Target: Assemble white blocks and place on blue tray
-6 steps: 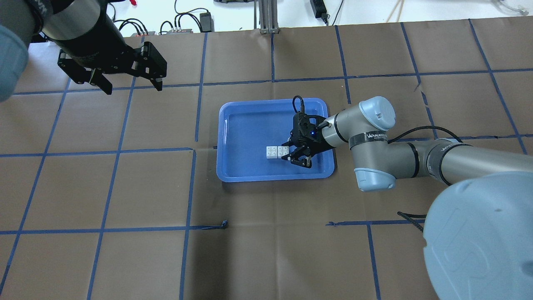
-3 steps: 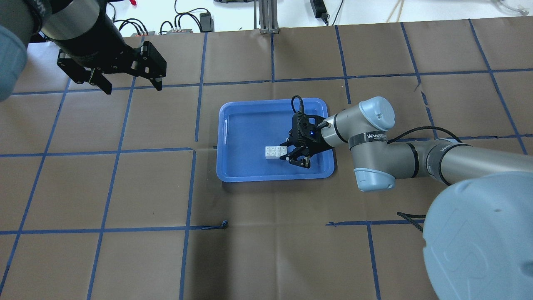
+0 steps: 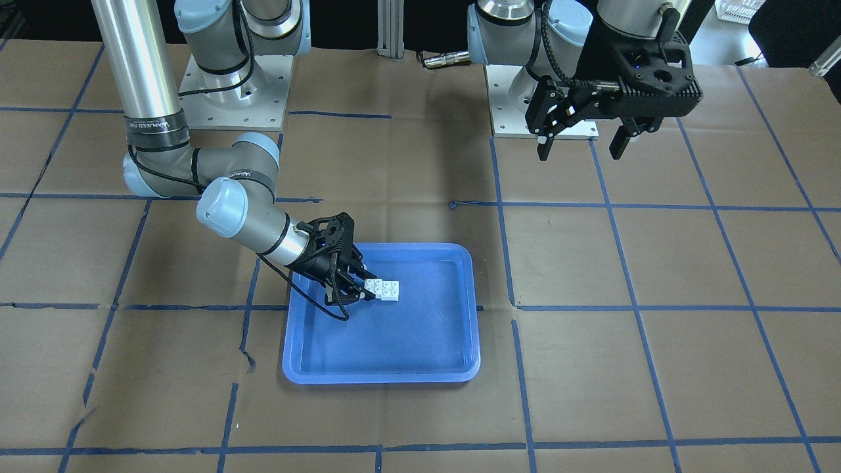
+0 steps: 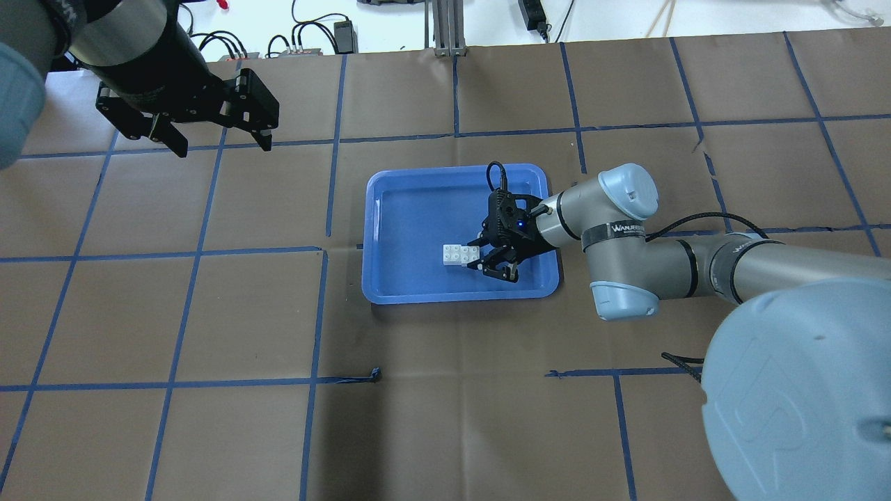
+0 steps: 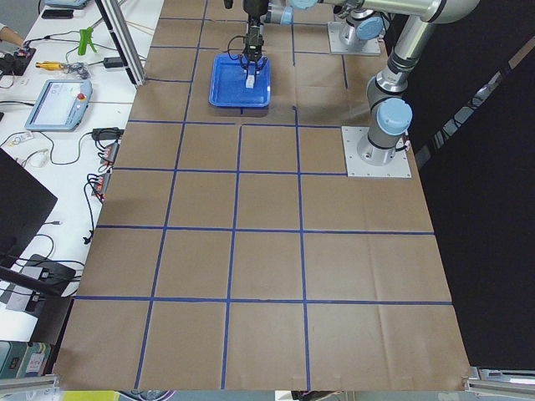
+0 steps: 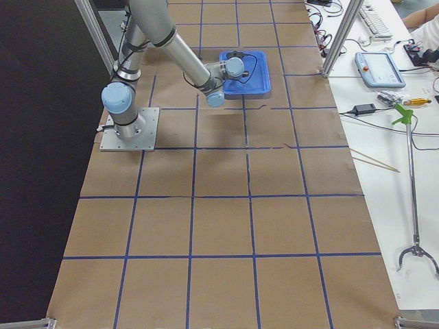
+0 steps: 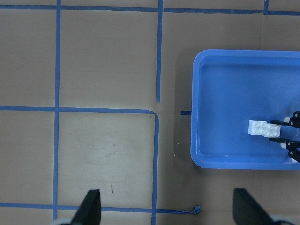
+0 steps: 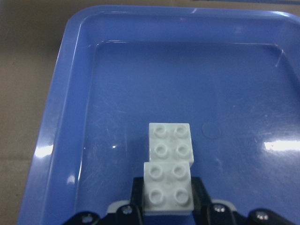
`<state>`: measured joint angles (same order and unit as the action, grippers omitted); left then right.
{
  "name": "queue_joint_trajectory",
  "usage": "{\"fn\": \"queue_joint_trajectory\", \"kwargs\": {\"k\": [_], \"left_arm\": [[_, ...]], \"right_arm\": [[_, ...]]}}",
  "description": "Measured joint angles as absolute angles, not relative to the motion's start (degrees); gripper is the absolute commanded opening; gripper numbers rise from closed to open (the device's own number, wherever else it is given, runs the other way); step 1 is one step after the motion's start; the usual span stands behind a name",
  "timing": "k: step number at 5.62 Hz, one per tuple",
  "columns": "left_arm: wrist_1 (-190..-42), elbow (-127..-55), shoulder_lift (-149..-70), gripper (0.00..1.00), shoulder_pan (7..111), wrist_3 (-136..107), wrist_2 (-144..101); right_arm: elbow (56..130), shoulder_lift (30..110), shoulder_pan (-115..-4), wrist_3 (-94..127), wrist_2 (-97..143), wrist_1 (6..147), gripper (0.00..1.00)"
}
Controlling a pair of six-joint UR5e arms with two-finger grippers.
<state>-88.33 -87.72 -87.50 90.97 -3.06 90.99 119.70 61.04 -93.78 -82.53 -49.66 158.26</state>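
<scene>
Placing step: right pincer (image 8: 168,197) clamps one white block beside another inside blue tray (image 8: 70,117). Next: release, lift clear. Left pincer (image 4: 223,147) wide, idle.

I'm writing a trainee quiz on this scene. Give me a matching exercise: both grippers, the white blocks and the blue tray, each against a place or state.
1 left gripper
2 right gripper
3 white blocks
4 blue tray

A inside the tray, studs up
B open, away from the tray
C flat on the brown paper
D shut on a block

Pairs: 1-B, 2-D, 3-A, 4-C
</scene>
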Motion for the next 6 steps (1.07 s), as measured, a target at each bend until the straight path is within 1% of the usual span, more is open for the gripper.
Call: {"fn": "queue_joint_trajectory", "kwargs": {"k": [3, 4, 5, 6], "left_arm": [[-88.3, -87.7, -87.5, 0.99, 91.0, -3.0, 91.0], [-88.3, -87.7, -87.5, 0.99, 91.0, -3.1, 91.0], [-88.3, -87.7, -87.5, 0.99, 91.0, -3.1, 91.0], [-88.3, -87.7, -87.5, 0.99, 91.0, -3.2, 91.0]], "right_arm": [[119.5, 60.9, -93.8, -82.5, -49.7, 158.3, 0.33], [119.5, 60.9, -93.7, -82.5, -49.7, 158.3, 0.37], [119.4, 60.9, -93.7, -82.5, -49.7, 158.3, 0.49], [119.4, 60.9, -93.7, -82.5, -49.7, 158.3, 0.56]]}}
